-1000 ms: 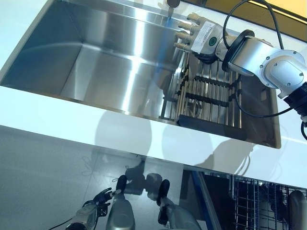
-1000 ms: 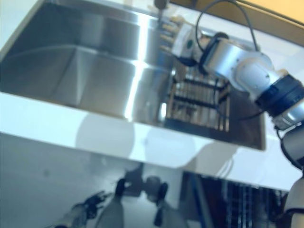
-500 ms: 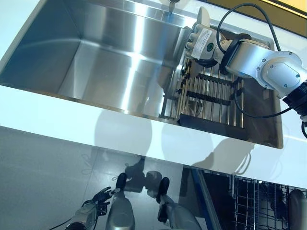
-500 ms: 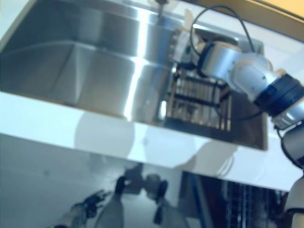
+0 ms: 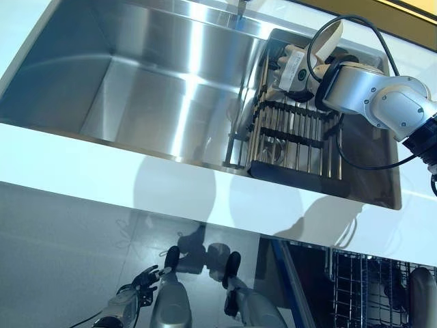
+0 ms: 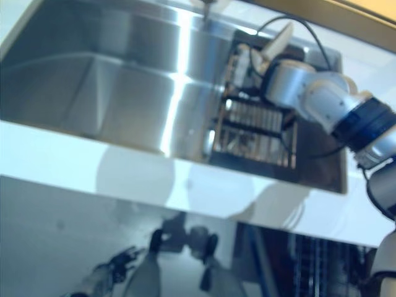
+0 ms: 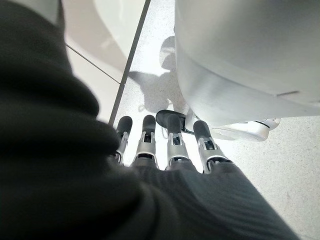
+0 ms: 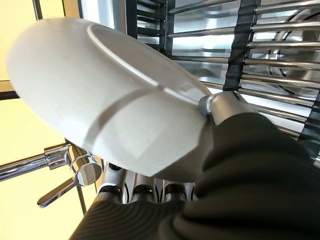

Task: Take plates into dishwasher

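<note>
I see one steel sink (image 5: 136, 82), one dish rack (image 5: 293, 140) inside it, one white plate (image 8: 100, 95). My right hand (image 5: 292, 65) grips that plate above the rack. My left hand (image 7: 160, 150) hangs low, fingers (image 7: 175, 145) relaxed.

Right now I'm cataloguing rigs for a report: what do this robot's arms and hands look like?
The right arm is glossy silver-grey with rounded joint housings, a black band near its upper end, and a black cable looping beside it. The right hand has a pale back with a round green mark. The left hand shows silver fingers with dark rounded tips below a dark ribbed cover.
</note>
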You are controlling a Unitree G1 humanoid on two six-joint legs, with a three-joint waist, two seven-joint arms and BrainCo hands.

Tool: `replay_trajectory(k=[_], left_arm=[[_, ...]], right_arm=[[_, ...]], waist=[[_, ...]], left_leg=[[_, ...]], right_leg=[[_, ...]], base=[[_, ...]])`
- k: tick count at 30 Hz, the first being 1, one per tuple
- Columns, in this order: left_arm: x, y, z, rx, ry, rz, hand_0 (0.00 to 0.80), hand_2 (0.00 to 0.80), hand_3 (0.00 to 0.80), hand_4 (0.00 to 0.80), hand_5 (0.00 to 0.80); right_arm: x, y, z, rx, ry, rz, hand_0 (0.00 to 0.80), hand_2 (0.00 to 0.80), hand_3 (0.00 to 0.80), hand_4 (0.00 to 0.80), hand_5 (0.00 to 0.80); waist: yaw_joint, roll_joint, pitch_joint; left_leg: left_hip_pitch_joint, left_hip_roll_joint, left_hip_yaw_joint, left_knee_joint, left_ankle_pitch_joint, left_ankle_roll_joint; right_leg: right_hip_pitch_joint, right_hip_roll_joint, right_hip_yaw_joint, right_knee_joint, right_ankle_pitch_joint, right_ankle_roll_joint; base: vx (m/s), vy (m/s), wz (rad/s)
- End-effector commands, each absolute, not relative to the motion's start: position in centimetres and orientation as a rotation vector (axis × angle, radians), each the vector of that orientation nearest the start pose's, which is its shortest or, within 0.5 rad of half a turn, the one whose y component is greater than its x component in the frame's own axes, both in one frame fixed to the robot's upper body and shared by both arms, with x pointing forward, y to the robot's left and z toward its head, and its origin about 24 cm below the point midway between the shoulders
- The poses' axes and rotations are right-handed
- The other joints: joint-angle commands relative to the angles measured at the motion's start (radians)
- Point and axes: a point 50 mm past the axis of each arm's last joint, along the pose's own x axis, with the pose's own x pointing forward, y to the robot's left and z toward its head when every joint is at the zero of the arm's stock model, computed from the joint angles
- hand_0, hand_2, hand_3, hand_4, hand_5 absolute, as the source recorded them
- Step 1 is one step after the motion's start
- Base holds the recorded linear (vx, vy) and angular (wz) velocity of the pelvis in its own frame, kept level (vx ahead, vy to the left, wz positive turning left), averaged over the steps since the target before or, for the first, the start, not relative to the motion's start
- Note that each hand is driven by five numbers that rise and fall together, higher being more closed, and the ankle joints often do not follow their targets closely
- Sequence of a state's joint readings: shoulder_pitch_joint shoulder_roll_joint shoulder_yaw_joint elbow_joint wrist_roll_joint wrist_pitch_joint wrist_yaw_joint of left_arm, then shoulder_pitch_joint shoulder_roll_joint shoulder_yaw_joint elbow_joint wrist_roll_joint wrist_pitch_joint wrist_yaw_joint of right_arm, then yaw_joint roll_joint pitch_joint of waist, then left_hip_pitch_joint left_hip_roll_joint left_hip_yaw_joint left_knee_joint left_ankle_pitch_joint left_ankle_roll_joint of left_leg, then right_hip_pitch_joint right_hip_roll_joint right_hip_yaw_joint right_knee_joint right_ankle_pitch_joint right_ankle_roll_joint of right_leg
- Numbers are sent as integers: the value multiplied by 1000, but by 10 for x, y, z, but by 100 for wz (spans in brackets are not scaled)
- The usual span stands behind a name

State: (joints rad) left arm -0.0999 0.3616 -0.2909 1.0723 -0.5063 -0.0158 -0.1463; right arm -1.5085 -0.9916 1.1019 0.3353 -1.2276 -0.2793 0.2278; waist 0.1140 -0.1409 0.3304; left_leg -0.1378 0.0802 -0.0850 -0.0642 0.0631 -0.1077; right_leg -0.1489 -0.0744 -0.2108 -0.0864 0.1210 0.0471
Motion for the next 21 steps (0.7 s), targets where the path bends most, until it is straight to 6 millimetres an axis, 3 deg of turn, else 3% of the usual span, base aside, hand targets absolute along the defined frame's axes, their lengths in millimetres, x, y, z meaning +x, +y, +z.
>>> replay_trajectory(k=[1, 17, 21], left_arm=[[165, 243, -128, -57, 932, 54, 0, 0, 0, 0, 0], [146, 238, -139, -24, 1011, 42, 0, 0, 0, 0, 0], [140, 235, -142, -19, 1035, 28, 0, 0, 0, 0, 0]], right_arm=[[361, -148, 352, -2856, -546, -53, 800, 800, 800, 800, 800], [361, -173, 372, -2652, -523, -158, 800, 800, 800, 800, 800], [358, -183, 382, -2431, -518, -197, 800, 800, 800, 800, 800]], waist=[[7, -41, -26], [-35, -45, -172], [-53, -40, -221]], left_leg=[[-24, -32, 38, -23, 15, 46], [89, -31, 69, -23, -31, 50], [130, -29, 91, -23, -51, 50]], right_leg=[[30, -44, 17, -1, -4, 83], [116, -37, 62, -1, -31, 85], [141, -35, 83, -1, -39, 88]], base=[[0, 0, 0], [37, -7, -7], [72, 11, -14]])
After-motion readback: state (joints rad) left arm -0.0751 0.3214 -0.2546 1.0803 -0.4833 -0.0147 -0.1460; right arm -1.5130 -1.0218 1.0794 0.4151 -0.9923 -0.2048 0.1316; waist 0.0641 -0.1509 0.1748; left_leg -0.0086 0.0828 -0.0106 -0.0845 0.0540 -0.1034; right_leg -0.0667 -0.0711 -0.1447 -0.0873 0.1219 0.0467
